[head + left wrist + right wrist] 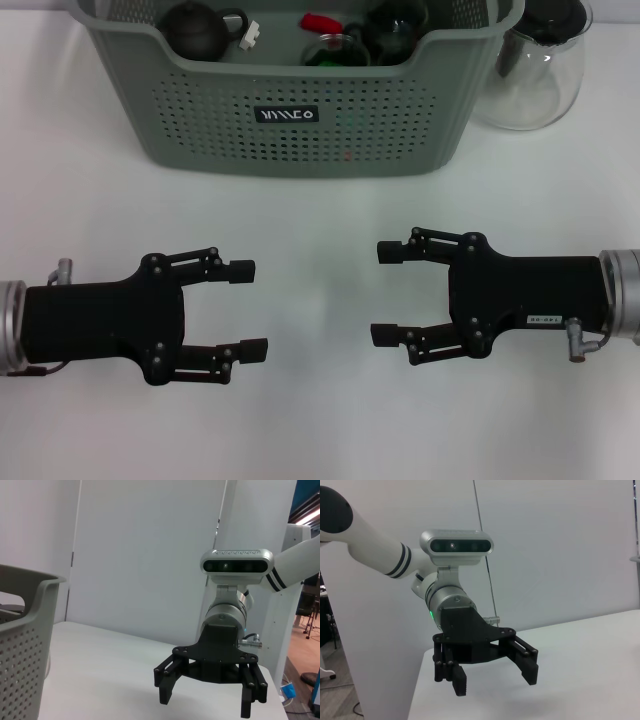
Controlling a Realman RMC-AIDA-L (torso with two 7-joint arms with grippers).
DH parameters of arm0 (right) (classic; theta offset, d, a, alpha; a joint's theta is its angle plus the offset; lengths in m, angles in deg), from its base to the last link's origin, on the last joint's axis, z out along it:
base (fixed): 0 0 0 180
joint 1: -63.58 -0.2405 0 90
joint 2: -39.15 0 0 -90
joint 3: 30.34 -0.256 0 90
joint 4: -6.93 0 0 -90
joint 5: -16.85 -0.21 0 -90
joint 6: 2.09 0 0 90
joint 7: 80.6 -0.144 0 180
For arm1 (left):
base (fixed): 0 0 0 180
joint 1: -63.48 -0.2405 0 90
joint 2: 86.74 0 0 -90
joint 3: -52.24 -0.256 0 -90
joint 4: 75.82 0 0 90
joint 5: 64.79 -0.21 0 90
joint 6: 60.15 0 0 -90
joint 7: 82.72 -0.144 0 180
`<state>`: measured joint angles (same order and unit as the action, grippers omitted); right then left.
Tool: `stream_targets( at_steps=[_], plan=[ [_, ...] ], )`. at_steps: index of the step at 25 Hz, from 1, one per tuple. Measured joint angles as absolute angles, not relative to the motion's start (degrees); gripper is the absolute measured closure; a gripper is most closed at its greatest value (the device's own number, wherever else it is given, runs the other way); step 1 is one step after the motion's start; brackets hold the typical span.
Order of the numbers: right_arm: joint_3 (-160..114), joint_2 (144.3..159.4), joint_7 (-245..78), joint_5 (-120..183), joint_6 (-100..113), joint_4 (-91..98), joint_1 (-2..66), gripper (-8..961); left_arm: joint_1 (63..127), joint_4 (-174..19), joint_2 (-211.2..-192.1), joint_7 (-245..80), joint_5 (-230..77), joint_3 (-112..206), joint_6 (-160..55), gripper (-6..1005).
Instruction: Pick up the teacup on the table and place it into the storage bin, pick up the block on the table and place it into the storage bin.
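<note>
The grey-green storage bin (300, 120) stands at the back of the white table; its perforated wall (22, 650) also shows in the left wrist view. Inside it lie a glass teacup (335, 50), a small white block (249, 36) and a red piece (320, 22). No teacup or block lies on the table. My left gripper (250, 310) hovers open and empty at the front left. My right gripper (385, 293) faces it at the front right, also open and empty. Each wrist view shows the other arm's gripper: the right gripper (206, 702) and the left gripper (495, 682).
A dark teapot (200, 30) and another dark vessel (395, 30) also sit in the bin. A clear glass jug (535, 65) with a dark lid stands right of the bin. Bare white table (320, 220) lies between the bin and the grippers.
</note>
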<state>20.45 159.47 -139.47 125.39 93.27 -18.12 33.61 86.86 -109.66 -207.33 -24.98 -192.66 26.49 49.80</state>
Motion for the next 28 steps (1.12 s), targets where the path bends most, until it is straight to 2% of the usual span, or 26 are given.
stream_targets(
  at_steps=[28],
  plan=[
    [20.6,159.48,-139.7,125.4,93.7,-18.1,33.7,11,86.8,-109.7,-207.33,-25.0,-192.7,26.5,49.8,173]
  ],
)
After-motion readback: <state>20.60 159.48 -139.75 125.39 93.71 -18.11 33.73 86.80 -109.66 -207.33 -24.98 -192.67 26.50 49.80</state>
